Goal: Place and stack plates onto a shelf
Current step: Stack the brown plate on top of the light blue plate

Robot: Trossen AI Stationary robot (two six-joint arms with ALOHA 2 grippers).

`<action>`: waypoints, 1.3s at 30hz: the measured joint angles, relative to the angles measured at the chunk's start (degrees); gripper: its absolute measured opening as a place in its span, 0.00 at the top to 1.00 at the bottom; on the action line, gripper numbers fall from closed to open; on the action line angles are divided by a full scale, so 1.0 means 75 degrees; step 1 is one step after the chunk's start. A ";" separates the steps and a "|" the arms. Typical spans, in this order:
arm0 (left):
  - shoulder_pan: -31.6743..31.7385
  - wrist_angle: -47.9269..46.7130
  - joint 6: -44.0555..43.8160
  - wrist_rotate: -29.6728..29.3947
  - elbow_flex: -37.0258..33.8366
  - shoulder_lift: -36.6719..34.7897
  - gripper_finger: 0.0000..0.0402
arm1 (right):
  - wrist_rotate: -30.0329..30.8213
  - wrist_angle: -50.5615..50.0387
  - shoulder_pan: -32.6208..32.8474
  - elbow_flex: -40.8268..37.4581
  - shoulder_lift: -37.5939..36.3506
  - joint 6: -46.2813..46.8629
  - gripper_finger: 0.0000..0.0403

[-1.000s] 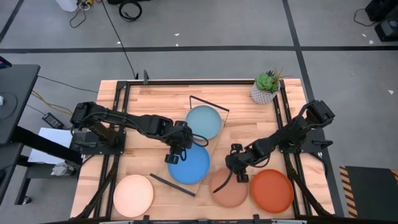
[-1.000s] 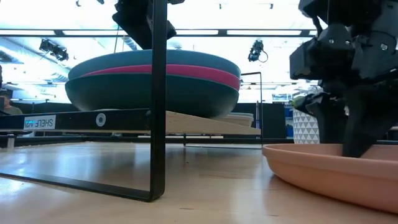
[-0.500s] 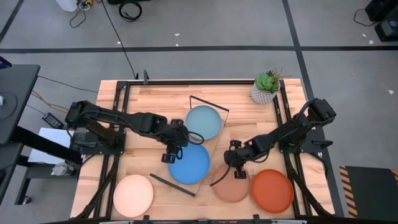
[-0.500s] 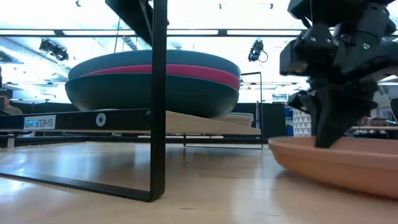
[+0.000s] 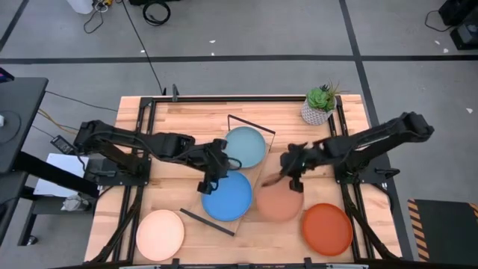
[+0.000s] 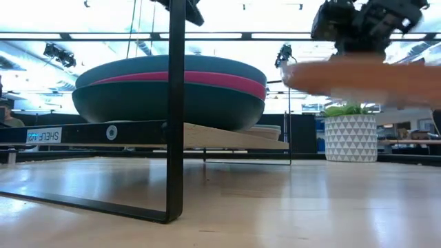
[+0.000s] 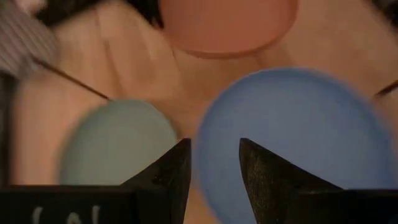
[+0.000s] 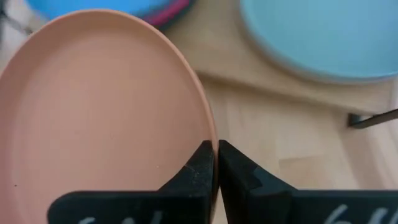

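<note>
High view: potted plant behind; shelf frame near tan plate, prob. airborne.

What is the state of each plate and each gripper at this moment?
tan plate: gripped at its rim, lifted off the table.
right gripper: shut on the tan plate.
left gripper: open, empty, above the bright blue plate.
light blue plate: flat on the shelf.
orange-red plate: flat on the table.
pale cream plate: flat on the table.

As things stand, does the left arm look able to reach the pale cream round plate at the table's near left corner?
Probably yes. The pale cream round plate lies bare on the tabletop with nothing on it, and the left tool hovers empty by the bright blue round plate, with open table between.
</note>
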 joint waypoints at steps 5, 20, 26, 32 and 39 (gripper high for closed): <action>-0.0298 0.0971 0.2219 -0.1285 -0.0002 0.0162 0.64 | -0.0678 0.0039 -0.0781 0.0000 -0.0595 0.0003 0.96; -0.0857 0.2980 0.7231 -0.2684 -0.0002 0.1392 0.41 | -0.2303 0.0911 -0.1808 0.0003 -0.0791 0.0025 0.95; -0.0964 0.3650 0.8289 -0.2606 0.0002 0.1616 0.41 | -0.2672 0.1426 -0.1913 0.0009 -0.0767 0.0127 0.95; -0.1101 0.4074 0.8629 -0.2181 -0.0002 0.1682 0.46 | -0.2828 0.1635 -0.2009 0.0006 -0.0752 0.0150 0.95; -0.1315 0.4215 0.8568 -0.2071 -0.0002 0.1692 0.67 | -0.2872 0.1767 -0.2117 0.0006 -0.0764 0.0148 0.95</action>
